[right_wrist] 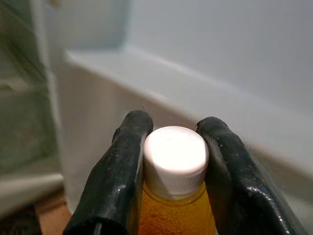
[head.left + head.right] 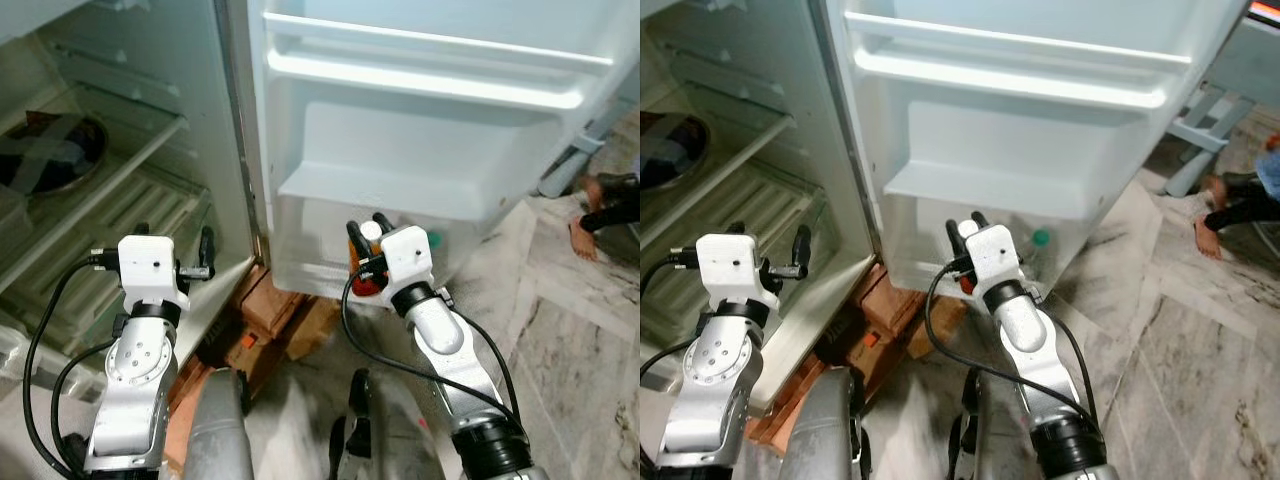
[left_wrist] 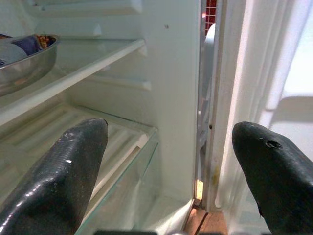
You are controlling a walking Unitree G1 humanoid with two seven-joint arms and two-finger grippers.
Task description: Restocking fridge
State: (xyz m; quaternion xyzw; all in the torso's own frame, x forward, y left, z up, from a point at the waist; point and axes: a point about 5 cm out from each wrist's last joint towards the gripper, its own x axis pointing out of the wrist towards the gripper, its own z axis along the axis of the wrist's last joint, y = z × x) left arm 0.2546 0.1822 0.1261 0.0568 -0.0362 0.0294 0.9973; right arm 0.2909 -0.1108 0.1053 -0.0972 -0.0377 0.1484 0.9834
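Bottle [image 1: 174, 188] first: white cap, orange-yellow contents, pinched just under and around the cap by the right gripper [image 2: 368, 232], whose two black fingers are closed snugly against either side of it. It hangs low in front of the open fridge door [image 2: 430, 110], close to the clear bottom door bin [image 2: 300, 255], not yet inside it.

To land it well, I'd say the arm should lift the bottle's base clear of the bin's front wall, carry it in upright, and let go only once the base is sitting flat. A grip this high on the neck could let the body swing, so slow is better.

The left gripper [image 3: 171, 171] hovers by the fridge's lower shelves [image 3: 73, 78], fingers spread wide with nothing between them.

Much of the bottle's body is hidden behind the white wrist housing, so its label and full shape can't be read. Something green-capped [image 2: 1041, 238] sits in the bin, too blurred through the plastic to identify. A person's bare foot [image 2: 582, 238] is in full view on the marble floor [image 2: 570, 340].
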